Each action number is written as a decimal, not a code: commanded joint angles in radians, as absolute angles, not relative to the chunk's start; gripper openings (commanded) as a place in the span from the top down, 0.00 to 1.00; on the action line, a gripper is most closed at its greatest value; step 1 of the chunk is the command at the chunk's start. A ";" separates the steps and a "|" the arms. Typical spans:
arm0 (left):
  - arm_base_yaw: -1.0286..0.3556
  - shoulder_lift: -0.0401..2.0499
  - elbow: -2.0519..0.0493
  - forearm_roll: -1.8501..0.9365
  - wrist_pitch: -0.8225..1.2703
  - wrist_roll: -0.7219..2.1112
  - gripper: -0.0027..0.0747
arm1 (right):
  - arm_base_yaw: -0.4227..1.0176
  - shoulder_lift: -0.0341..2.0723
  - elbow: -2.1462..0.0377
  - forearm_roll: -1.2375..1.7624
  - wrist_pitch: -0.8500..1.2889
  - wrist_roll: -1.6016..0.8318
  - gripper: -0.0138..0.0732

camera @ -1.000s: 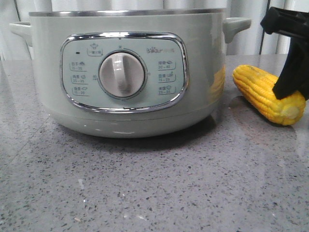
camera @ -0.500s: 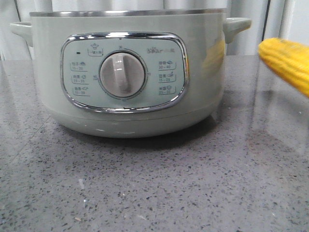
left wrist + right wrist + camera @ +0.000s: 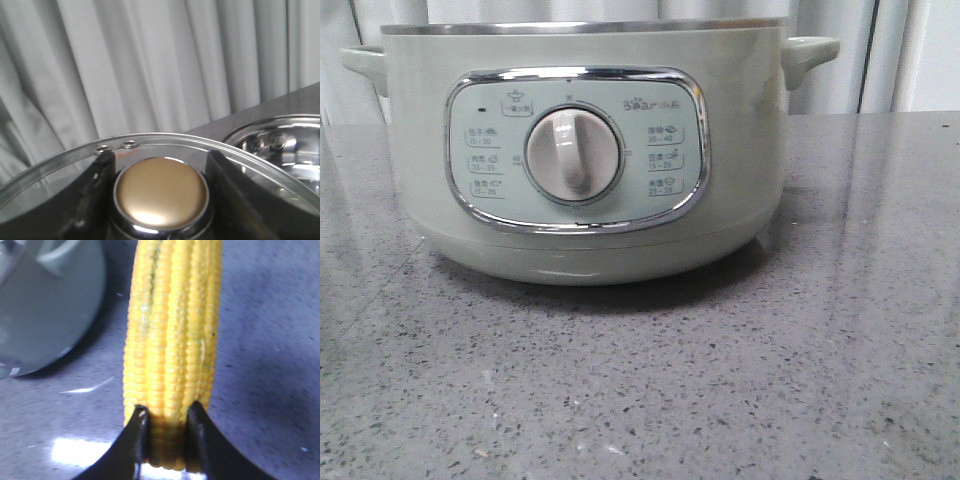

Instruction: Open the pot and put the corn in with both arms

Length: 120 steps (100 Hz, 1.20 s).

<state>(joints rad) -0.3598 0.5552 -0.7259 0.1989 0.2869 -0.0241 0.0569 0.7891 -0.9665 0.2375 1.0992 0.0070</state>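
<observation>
You had the corn [image 3: 172, 355] clamped in the right gripper [image 3: 167, 440], lifted clear of the front view since a second ago; left gripper [image 3: 160, 192] held the lid knob [image 3: 161, 192], pot [image 3: 585, 150] open for loading.

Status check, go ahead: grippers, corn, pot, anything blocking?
Left gripper shut on lid knob, lid off. Right gripper shut on corn, lifted clear of the table. Pot open; nothing seen blocking.

"bear" logo on the pot's [image 3: 585, 150] control panel [image 3: 577, 148] (upper right), small preset labels too blurred to read
</observation>
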 commanded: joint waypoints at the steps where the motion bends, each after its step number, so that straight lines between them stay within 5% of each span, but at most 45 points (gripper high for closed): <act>1: -0.314 0.511 -0.685 0.194 0.079 -0.025 0.99 | 0.079 0.786 -1.037 0.310 1.051 -0.033 0.91; 62: -0.258 0.477 -0.311 0.065 -0.197 -0.025 0.99 | 0.367 1.101 -1.312 0.464 0.975 -0.161 0.91; 92: -0.258 0.652 -0.271 0.061 -0.403 -0.025 0.99 | 0.434 1.308 -1.417 0.453 0.886 -0.189 0.91; 104: -0.258 0.750 -0.271 0.061 -0.462 -0.025 0.99 | 0.434 1.375 -1.452 0.445 0.886 -0.205 0.78; 120: -0.258 0.879 -0.271 -0.008 -0.543 -0.025 0.99 | 0.434 1.425 -1.454 0.445 0.882 -0.207 0.46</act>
<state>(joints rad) -0.2590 0.8326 -0.2312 0.0370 -0.3403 -0.0224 0.4337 1.4386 -1.4164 0.4267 0.9372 -0.1889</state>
